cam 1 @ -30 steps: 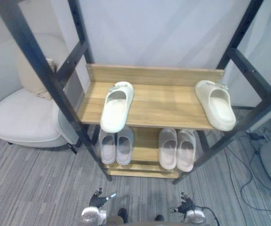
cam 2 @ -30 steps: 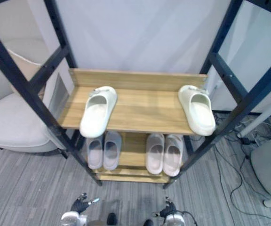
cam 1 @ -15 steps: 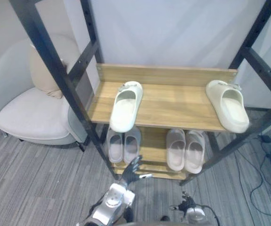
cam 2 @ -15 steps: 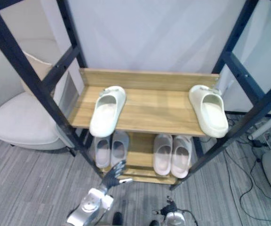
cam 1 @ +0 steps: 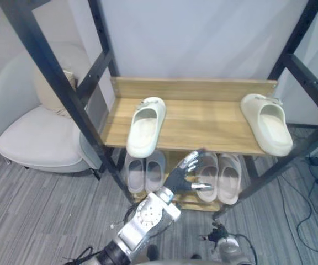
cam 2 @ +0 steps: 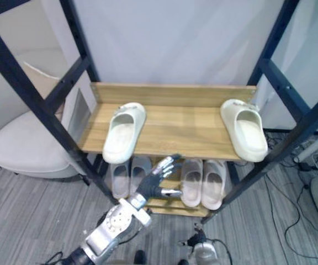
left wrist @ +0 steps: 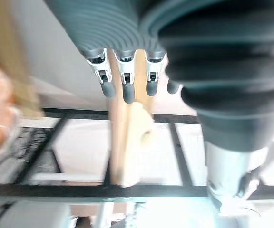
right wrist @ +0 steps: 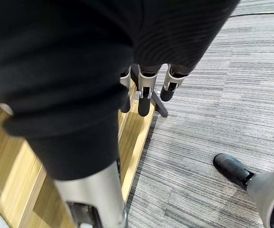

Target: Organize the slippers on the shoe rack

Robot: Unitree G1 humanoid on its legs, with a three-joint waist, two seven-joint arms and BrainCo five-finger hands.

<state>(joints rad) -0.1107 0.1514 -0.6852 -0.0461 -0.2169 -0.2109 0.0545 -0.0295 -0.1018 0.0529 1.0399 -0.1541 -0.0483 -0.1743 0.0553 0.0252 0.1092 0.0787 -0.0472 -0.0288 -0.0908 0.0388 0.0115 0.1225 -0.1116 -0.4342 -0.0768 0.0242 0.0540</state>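
Two cream slippers lie far apart on the top wooden shelf (cam 1: 203, 124) of the shoe rack: one (cam 1: 145, 126) at the left, its heel over the front edge, the other (cam 1: 266, 122) at the right end. My left hand (cam 1: 187, 174) is raised in front of the rack, just below the top shelf's front edge. It is open with fingers spread and holds nothing. In its own wrist view the fingertips (left wrist: 127, 90) point towards the shelf edge and a cream slipper (left wrist: 139, 130). My right hand (cam 1: 220, 240) hangs low by the floor, its fingers (right wrist: 144, 97) relaxed and empty.
On the lower shelf stand two pairs of pale grey slippers, one at the left (cam 1: 145, 171) and one at the right (cam 1: 228, 176), partly behind my left hand. Black metal posts (cam 1: 65, 99) frame the rack. A white armchair (cam 1: 37, 132) stands to the left.
My left arm has risen from low at the left to in front of the lower shelf, fingers still spread. The camera has shifted. The slippers and right hand stay put.
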